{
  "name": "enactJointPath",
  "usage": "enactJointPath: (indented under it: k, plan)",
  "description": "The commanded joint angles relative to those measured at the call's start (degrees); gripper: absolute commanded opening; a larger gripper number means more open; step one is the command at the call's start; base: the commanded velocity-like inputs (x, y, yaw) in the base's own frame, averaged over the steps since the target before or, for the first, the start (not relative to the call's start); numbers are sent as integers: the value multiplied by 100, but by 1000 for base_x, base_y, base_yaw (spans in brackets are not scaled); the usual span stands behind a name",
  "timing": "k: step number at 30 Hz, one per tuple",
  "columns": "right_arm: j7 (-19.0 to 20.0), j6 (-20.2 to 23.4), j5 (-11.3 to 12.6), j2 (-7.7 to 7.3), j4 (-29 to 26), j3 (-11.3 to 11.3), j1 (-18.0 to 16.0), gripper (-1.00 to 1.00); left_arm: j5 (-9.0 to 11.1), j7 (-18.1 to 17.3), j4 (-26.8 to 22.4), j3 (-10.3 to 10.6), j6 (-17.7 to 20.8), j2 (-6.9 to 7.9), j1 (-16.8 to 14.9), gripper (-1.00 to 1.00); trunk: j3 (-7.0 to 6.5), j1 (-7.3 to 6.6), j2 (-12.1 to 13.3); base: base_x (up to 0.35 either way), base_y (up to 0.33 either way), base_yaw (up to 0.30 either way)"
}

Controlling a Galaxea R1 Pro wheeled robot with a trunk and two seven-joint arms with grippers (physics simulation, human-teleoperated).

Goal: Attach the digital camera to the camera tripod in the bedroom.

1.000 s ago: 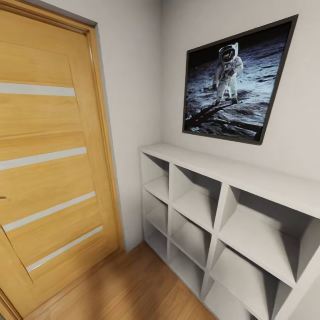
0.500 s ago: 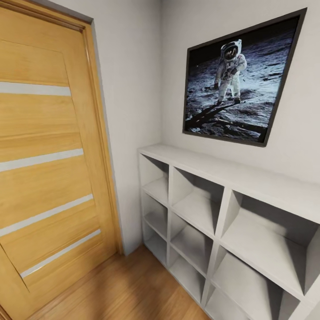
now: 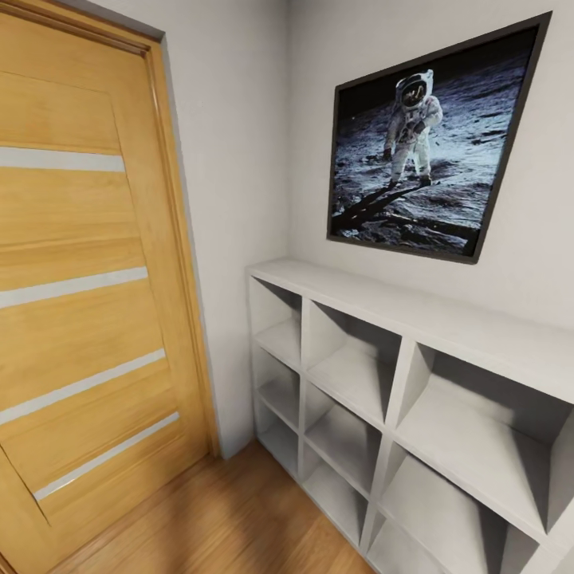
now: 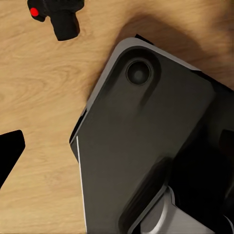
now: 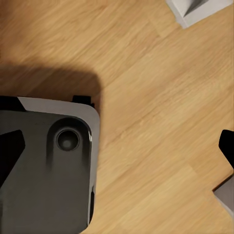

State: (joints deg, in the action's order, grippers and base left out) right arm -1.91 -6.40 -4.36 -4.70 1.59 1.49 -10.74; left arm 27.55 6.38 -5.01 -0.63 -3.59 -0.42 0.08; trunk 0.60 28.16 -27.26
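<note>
1. The digital camera (image 4: 57,15) was seen in the left wrist view, lying on the wood plank floor (image 4: 44,97).
2. It was a small black body, cut off in part by the frame's edge.
3. A bright red button showed at one end; a short black cylindrical part, apparently the lens, projected from the body.
4. It lay apart from the robot's dark base, untouched.

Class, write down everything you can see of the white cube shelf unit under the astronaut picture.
The white cube shelf unit stands on the wood plank floor in a corner, its back against the grey wall, its end close to the wooden door. It looks like matt white board: a flat top, three rows of open square compartments, all bare. The framed astronaut picture hangs above it, apart.
</note>
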Motion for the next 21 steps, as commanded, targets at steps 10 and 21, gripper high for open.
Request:
enactJointPath:
  k: [10, 21]
  plan:
    - [-42, -26, -24, 28, 17, 9, -7, 100, -1, 16, -8, 9, -18, -2, 1, 100, 6, 4, -7, 178, -188, 18]
    - [-46, -28, -21, 18, 17, 9, -7, 100, 37, 21, -9, -30, -26, -2, 1, 100, 6, 4, -7, 109, -284, 231]
